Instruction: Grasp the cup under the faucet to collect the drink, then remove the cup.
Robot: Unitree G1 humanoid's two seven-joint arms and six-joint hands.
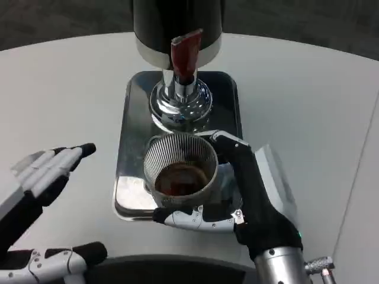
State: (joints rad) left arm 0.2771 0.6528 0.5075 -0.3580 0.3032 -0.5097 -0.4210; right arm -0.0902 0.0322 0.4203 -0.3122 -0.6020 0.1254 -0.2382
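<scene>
A ribbed, see-through cup (180,168) with dark brown drink in its bottom is held above the shiny metal tray (131,171), just in front of the chrome faucet (180,97). The faucet has a red lever (186,52) on a black dispenser (177,26). My right hand (243,195) wraps around the cup, fingers at its right and far side, thumb under its near rim. My left hand (44,174) hovers over the table left of the tray, fingers apart, holding nothing.
The tray lies mid-table with the dispenser at its far end. Bare white table (65,94) spreads to the left and right. The table's curved far edge borders dark carpet (65,18). A seam (361,148) runs down the table at the right.
</scene>
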